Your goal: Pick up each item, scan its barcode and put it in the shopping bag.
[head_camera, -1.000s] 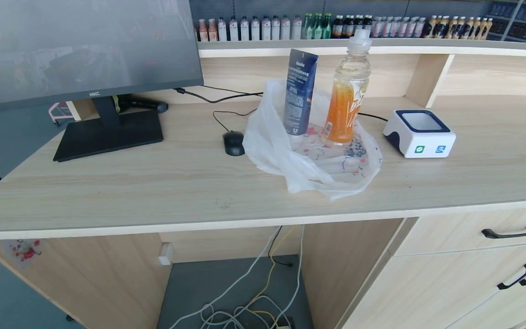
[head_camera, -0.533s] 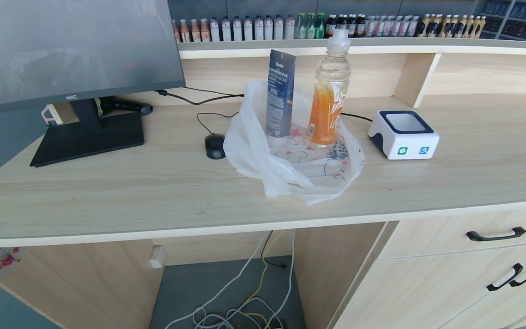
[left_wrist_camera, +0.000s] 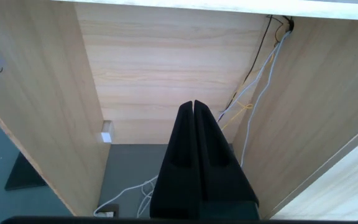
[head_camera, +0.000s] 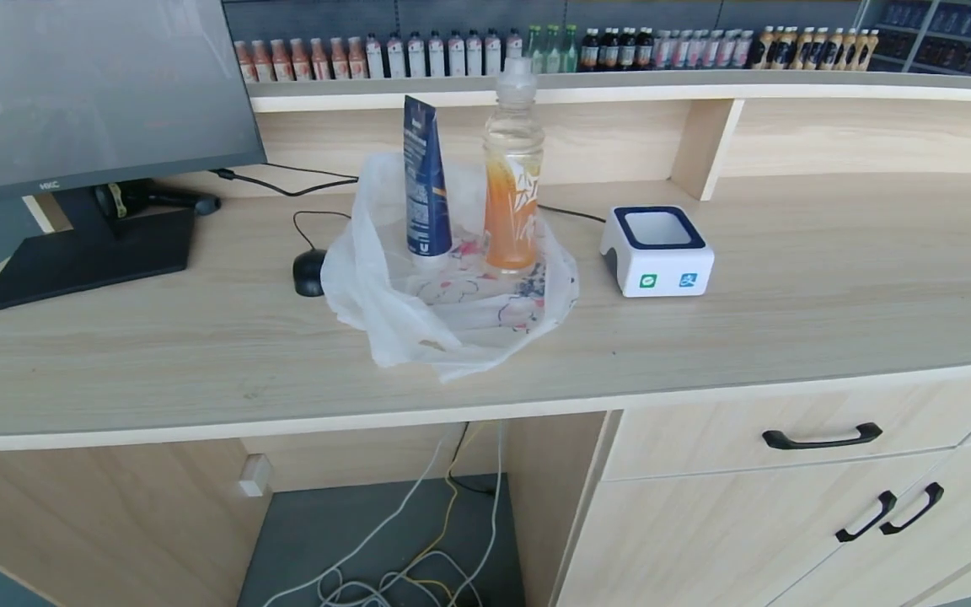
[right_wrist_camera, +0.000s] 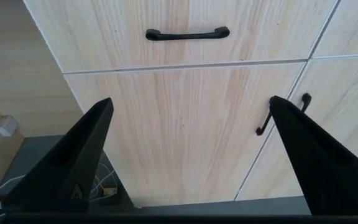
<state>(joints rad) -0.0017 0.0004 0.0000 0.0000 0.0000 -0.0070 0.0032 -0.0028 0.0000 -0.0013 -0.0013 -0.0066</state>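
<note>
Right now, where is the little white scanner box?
In the head view, the scanner box sits on the counter, just right of the shopping bag, nearest the orange bottle in it.

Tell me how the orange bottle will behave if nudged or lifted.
The bottle is tall and narrow and stands on soft bag plastic, so a side push would likely tip it. It looks mostly full, so it is probably heavyish. Its clear walls may flex when squeezed.

Dark monitor [head_camera: 89, 84] at upper left, black mouse [head_camera: 309, 272] left of centre on wooden counter [head_camera: 789, 303], bottle row [head_camera: 452, 55] along top, drawer handle [head_camera: 823, 438] lower right, cables [head_camera: 384, 586] bottom centre.
</note>
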